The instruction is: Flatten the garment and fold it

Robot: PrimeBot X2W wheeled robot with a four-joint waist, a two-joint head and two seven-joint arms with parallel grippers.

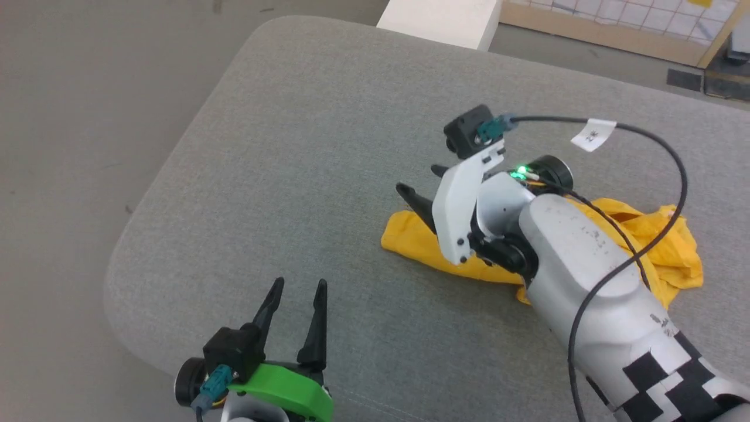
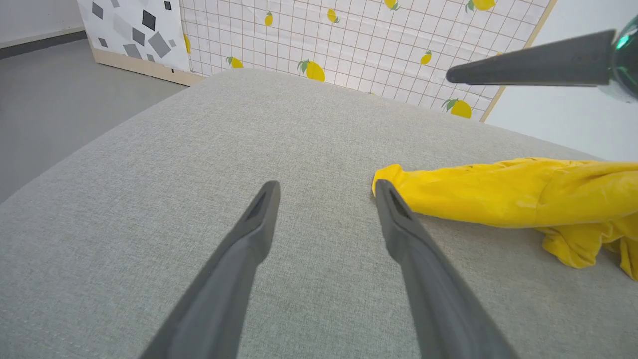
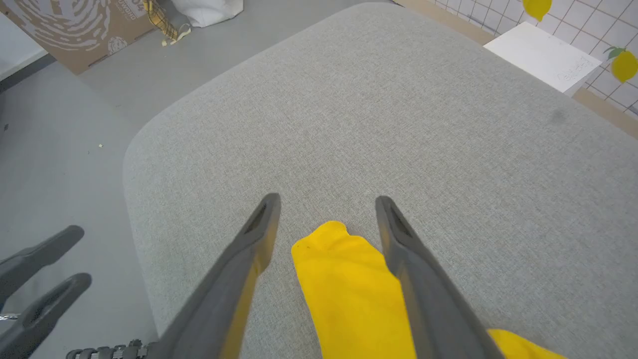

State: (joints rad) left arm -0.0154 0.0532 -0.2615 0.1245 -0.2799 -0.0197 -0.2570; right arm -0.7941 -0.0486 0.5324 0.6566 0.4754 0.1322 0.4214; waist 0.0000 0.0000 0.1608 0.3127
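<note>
Nearest the robot, the left gripper (image 1: 299,284) is hovering low over the grey fabric-covered surface (image 1: 281,152). Its two dark fingers are standing apart and holding nothing.

Further out and to the right, the right gripper (image 1: 419,179) is reaching down over the garment (image 1: 410,237). This is a mustard-yellow T-shirt lying crumpled in a long bunch on the right part of the surface. The right fingers are spread wide and are hovering well above the narrow end of the cloth that points toward the left gripper. They are gripping nothing, and their tips are not touching the surface.

The shirt is looking soft, light and limp. It will likely be sagging and trailing when lifted, and dragging a little on the textured cover. The narrow end below the right fingers seems a good place to pinch, though whether it is a sleeve or a hem corner is unclear. A second hold on the far bunched part would help in spreading it flat.

Beyond the far edge, a white box (image 1: 439,20) is sitting before a lemon-printed grid wall (image 2: 349,35).
</note>
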